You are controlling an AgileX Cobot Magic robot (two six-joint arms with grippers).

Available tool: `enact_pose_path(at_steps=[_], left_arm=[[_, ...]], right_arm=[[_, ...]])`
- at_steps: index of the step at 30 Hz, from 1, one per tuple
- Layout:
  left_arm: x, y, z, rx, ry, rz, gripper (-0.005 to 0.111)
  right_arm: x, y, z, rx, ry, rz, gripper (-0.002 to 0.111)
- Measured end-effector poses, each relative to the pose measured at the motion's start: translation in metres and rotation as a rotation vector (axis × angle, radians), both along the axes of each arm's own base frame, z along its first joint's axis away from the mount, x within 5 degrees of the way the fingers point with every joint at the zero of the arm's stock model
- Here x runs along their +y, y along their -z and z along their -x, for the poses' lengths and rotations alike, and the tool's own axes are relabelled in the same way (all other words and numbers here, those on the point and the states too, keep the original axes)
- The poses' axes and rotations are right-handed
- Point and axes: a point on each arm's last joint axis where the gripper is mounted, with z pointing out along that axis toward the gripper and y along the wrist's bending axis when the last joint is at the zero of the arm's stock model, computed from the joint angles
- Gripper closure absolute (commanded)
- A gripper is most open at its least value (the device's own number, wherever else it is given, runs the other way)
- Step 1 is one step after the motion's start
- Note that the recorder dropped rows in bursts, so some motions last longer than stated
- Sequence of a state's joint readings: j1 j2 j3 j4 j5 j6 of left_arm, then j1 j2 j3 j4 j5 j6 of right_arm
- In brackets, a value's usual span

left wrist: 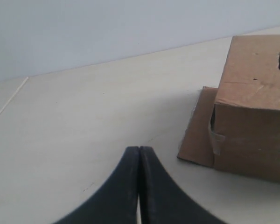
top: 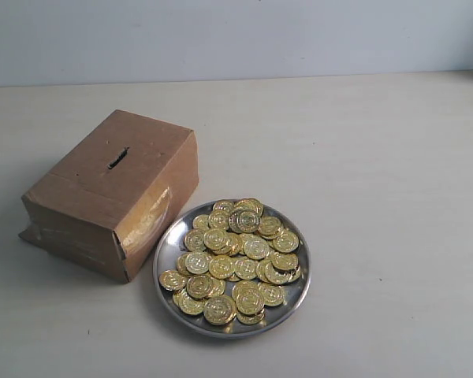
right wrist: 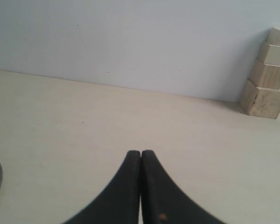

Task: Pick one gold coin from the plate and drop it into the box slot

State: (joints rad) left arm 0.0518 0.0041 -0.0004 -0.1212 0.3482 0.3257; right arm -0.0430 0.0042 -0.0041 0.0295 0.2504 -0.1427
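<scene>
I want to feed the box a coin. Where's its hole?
The slot is a dark slit in the top of the box, on the left of the exterior view, up and left of the plate.

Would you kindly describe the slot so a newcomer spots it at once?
Left of the silver plate of gold coins stands a brown cardboard box. In its top lies the slot, a short dark slit amid plain cardboard.
</scene>
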Motion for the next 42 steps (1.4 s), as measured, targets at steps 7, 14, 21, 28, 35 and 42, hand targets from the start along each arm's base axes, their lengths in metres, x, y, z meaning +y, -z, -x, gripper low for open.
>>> enact_pose_path(at_steps=[7, 14, 21, 28, 35, 42], left_arm=[[-0.0010, 0.0002, 0.0000, 0.002, -0.005, 0.060, 0.107], [-0.0013, 0.0007, 0.0002, 0.008, -0.009, 0.084, 0.107], [-0.0014, 0.0007, 0.0002, 0.008, -0.015, 0.113, 0.107], [-0.0015, 0.0007, 0.0002, 0.008, -0.015, 0.115, 0.107], [-0.0015, 0.0007, 0.0002, 0.008, -0.015, 0.115, 0.107], [-0.0015, 0.0007, 0.0002, 0.008, -0.015, 0.115, 0.107]], right_arm=[[0.0001, 0.0006, 0.0001, 0.006, 0.001, -0.009, 0.108], [0.0001, 0.0014, 0.0002, 0.015, 0.000, -0.009, 0.108], [0.0001, 0.0014, 0.0002, 0.015, 0.000, -0.009, 0.108], [0.0001, 0.0014, 0.0002, 0.015, 0.000, -0.009, 0.108], [0.0001, 0.0014, 0.0002, 0.015, 0.000, -0.009, 0.108], [0.0001, 0.0014, 0.0002, 0.015, 0.000, -0.009, 0.108]])
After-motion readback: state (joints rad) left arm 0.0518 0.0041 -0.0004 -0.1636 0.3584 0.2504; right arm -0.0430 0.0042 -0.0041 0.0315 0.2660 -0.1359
